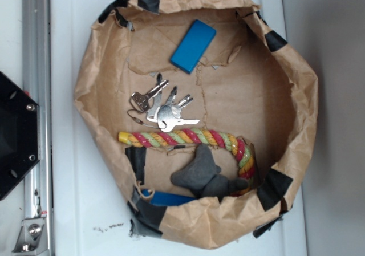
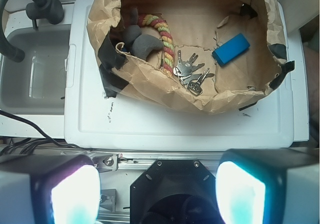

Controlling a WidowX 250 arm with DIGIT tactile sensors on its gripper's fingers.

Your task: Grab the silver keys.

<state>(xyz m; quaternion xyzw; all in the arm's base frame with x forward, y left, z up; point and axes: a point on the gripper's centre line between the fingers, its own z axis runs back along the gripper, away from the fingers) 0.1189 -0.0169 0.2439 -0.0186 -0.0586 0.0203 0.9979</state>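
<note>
Fingers (image 2: 75,196) show only in the wrist view: two blurred pads w/ a cyan-white glow at the bottom corners, set wide apart, nothing between them but the black robot base (image 2: 170,191) below. They hang well back from the paper bag (image 2: 150,82), over the near edge of the white desk (image 2: 175,124).

Silver keys (image 2: 190,74) lie inside the bag on its floor, fanned on a ring, just beside the near paper wall in the wrist view. In the exterior view the keys (image 1: 162,108) sit about mid-bag, just above the striped rope (image 1: 194,137) and touching or nearly touching it. Blue block (image 1: 193,45) lies apart from them near the bag's far rim, tilted.

Exterior view: a dark grey soft toy (image 1: 204,177) resting over the rope's bend, a second blue piece (image 1: 168,198) half hidden by the bag wall, black tape patches (image 1: 275,186) round the rim, and the metal rail (image 1: 35,68) down the left side.

Wrist view only: a grey sink left of the desk, w/ a dark grey faucet curving over it, and cables (image 2: 25,134) below
</note>
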